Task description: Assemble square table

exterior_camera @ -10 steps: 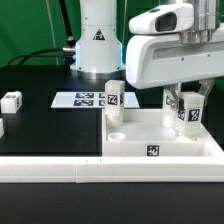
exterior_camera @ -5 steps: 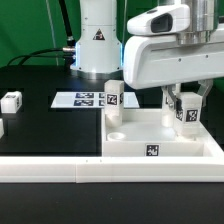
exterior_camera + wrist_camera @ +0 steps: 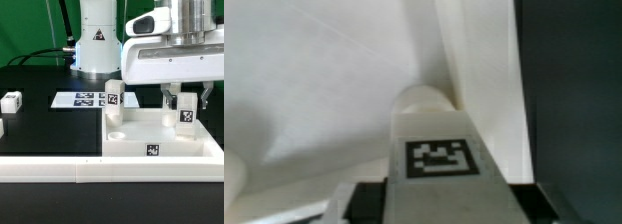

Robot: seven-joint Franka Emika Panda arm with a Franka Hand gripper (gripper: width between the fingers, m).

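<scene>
We are watching the claw (image 3: 186, 103), seemingly clamped on 1 white leg (image 3: 186, 117), holding it upright at the tabletop's (image 3: 150, 151) near corner on the exterior view's right. Tilting while turning is risking a jammed, crooked leg.

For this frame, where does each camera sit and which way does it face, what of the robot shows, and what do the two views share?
Exterior view: off the arm, facing the robot's base across the square table top; shows the base and the fingers either side of a leg.
Wrist view: on the wrist, looking down along that leg onto the white top; blurred grey finger parts beside it.
Shared: the tagged leg and the top.
</scene>
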